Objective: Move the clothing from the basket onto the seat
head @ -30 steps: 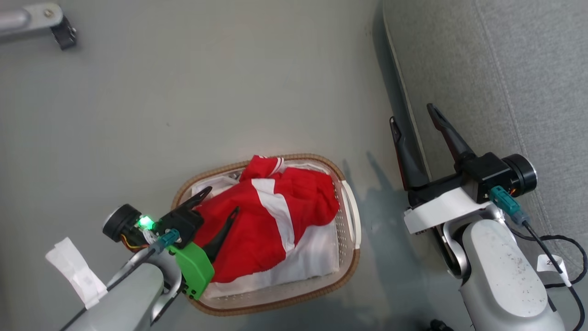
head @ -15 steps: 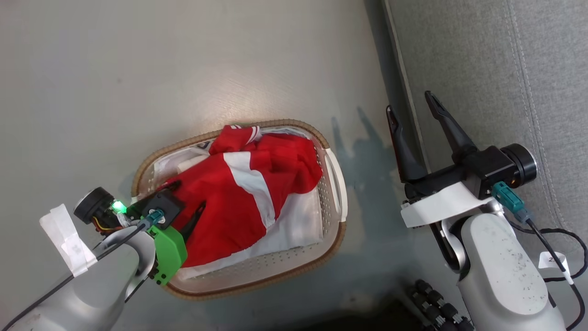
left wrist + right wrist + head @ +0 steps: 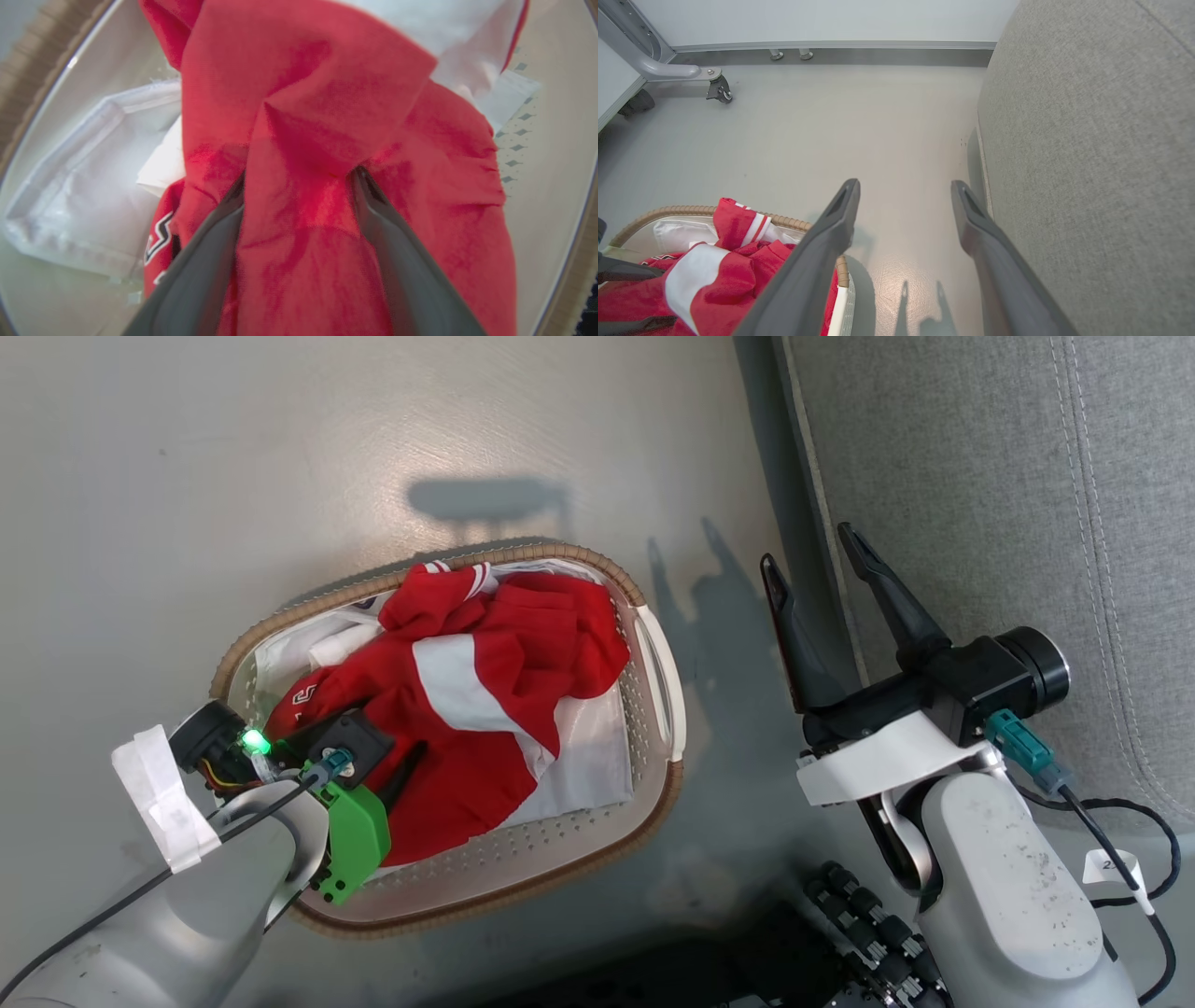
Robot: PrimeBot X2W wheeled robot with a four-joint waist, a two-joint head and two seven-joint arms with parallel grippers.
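Your clothing [image 3: 485, 709], a crumpled red jersey with broad white stripes, a striped collar and dark lettering, lies in the basket [image 3: 667, 681] on a white sheet [image 3: 588, 765]. You have one jersey, one sheet and one basket. Inside the basket, the left gripper [image 3: 299, 177] holds its fingers apart astride a red fold, deeper than a second ago. Between the basket and the seat [image 3: 980, 476], the right gripper [image 3: 806, 544] gapes empty.

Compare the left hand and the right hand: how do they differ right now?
The left hand is down in the basket, pressed into the clothing; the right hand hangs over floor beside the seat. Left hand straddles a red fold; right hand is empty. Both are open.
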